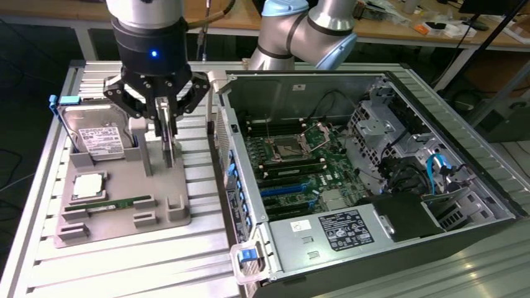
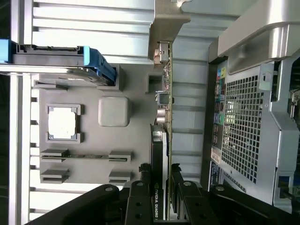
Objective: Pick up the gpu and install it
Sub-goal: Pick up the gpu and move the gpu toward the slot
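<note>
Pick-up step: my gripper [image 1: 164, 119] clamps the thin dark gpu card [image 1: 169, 149], upright in the grey moulded tray [image 1: 124, 205] at 9 o'clock of the open metal computer case [image 1: 331, 87]; freeing it calls for a straight lift.

graphics card [image 2: 158, 150]: black face, green board edge, silver bracket
gripper [image 1: 165, 118]: black, blue light
tray [image 1: 124, 181]: plain grey
hard drive [image 1: 99, 133]: silver, white label, blue frame
motherboard [image 1: 311, 164]: green, blue slots
case [image 2: 241, 126]: grey, grid of holes
table [image 1: 124, 267]: silver ribs
</note>
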You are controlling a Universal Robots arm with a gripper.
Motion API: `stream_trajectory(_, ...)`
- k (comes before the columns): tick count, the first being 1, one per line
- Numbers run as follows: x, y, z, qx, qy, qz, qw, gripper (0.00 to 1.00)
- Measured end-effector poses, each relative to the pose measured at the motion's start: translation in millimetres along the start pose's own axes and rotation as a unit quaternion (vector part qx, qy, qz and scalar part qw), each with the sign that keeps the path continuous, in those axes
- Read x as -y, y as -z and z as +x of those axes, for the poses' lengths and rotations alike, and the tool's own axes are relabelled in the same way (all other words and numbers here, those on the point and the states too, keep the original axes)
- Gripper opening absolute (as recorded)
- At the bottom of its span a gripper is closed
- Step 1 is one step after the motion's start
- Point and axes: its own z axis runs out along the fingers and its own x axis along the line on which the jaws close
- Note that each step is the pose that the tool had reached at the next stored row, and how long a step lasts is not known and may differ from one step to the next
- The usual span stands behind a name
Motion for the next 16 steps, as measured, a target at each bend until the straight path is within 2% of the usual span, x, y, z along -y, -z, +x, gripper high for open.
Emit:
stream_trajectory(11, -14.2, 48.7, -2.8, 0.002, 0.0, 0.0058, 1.0, 0.27)
stream_trajectory(16, -22.1, 69.3, -3.9, 0.0029, 0.0, 0.0102, 0.9999, 0.27)
